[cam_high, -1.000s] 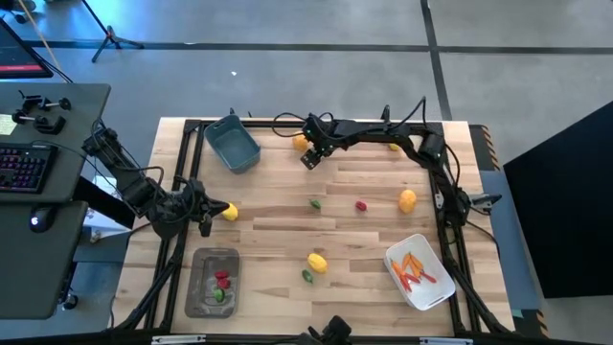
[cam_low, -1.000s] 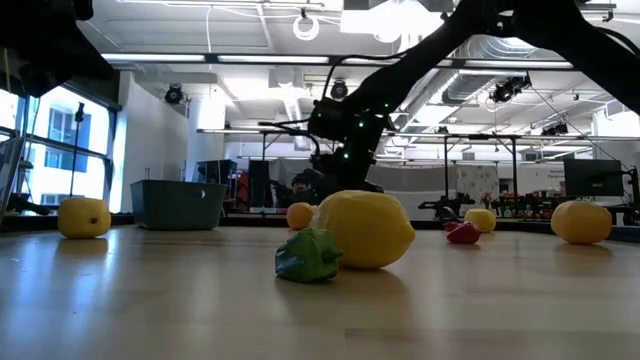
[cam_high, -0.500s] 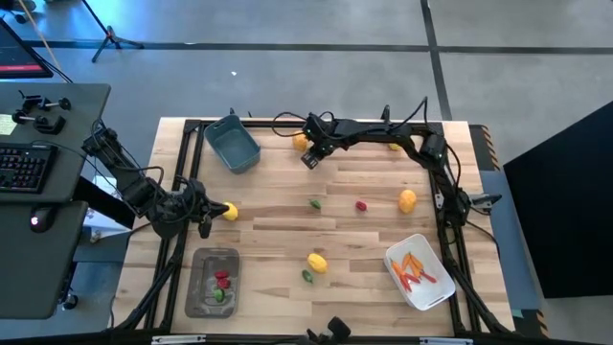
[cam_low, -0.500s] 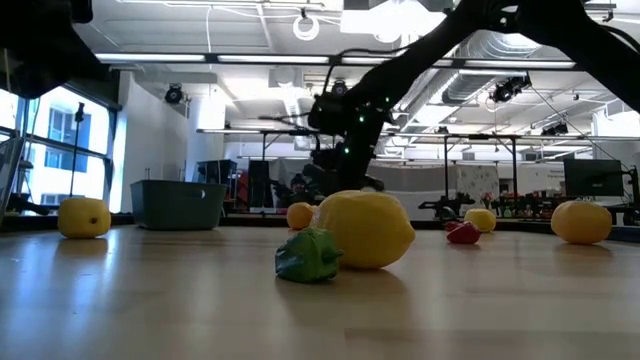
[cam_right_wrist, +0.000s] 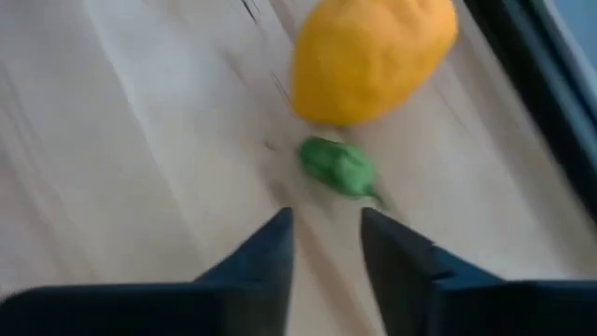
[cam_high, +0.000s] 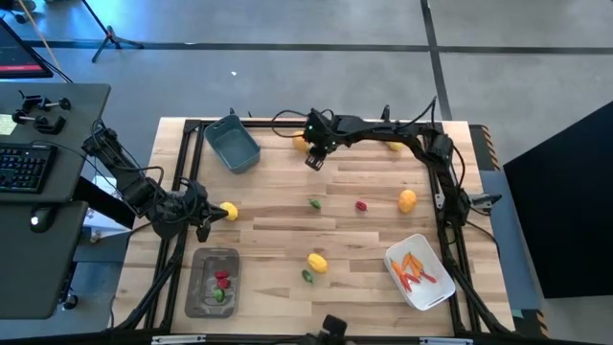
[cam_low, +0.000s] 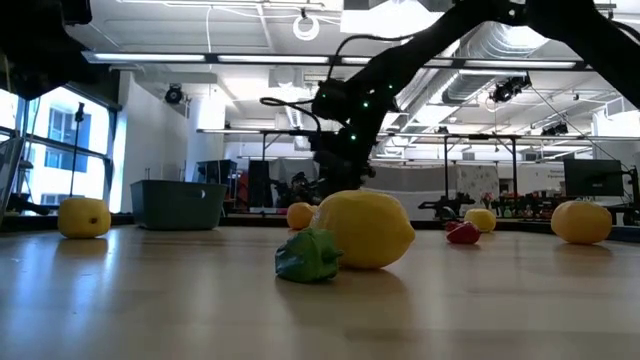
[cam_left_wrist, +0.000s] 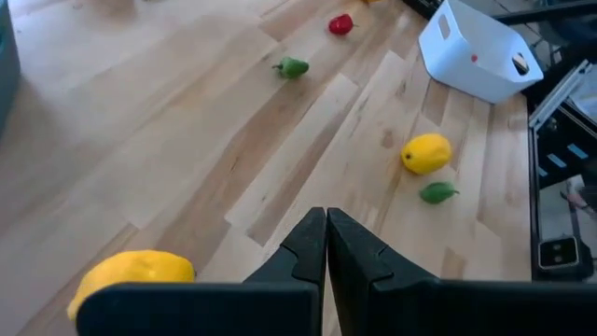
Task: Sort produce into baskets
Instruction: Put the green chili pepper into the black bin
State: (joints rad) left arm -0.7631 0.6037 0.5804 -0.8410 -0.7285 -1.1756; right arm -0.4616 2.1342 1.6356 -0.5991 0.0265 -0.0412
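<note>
hovering narrowly parted, the right hand [cam_right_wrist: 322, 245] hangs near a green piece [cam_right_wrist: 338, 167] beside an orange round [cam_right_wrist: 371, 54].

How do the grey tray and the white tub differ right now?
The grey tray sits at the table's near-left corner, square to the edge, shallow, holding red and green pieces. The white tub sits near-right, turned at an angle, deeper-walled, holding thin orange sticks. Both are rounded rectangular bins already partly filled.
</note>
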